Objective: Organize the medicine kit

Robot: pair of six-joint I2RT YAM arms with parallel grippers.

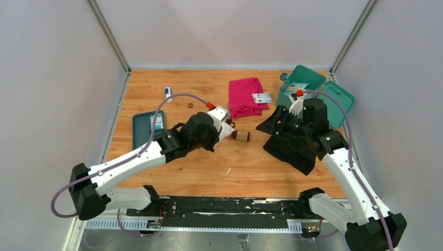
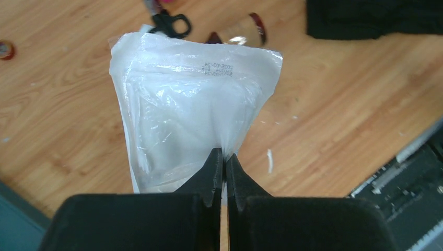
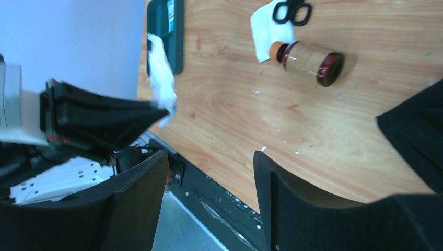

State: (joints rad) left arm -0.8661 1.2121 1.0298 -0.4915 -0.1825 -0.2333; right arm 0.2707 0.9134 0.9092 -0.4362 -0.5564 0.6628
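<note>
Found the wooden desk (image 1: pixel 230 162) crowded, with the medicine kit (image 1: pixel 313 74) standing open at its far right corner, lid laid back toward the right edge. Saw a black cloth (image 1: pixel 290 151) spread near the right edge beneath the right arm, a folded pink cloth (image 1: pixel 244 97) by the far edge just left of the kit, and a shallow dark-teal tray (image 1: pixel 140 133) along the left edge. Caught the left gripper (image 2: pixel 223 156) over the desk's middle, fingers pressed together on the lower edge of a clear plastic packet (image 2: pixel 193 99). Caught the right gripper (image 3: pixel 210 159) facing it, fingers spread with nothing between them. Noted a brown bottle (image 3: pixel 308 58) lying on its side near the middle, and black scissors (image 3: pixel 291 10) just beyond it. Judged the packet the weak point: pinched only by a thin strip of limp film, likely to slip or fold away if passed across carelessly, and easy to miss with wide fingers closing on air. Feared also a knock between the two grippers at such close quarters, a snag of the black cloth under the right arm, or a nudge sending the bottle rolling. Placed the kit behind the right fingers, near but apart, toward the far right corner. Placed it well apart from the left fingers, with the bottle and the right gripper between.
</note>
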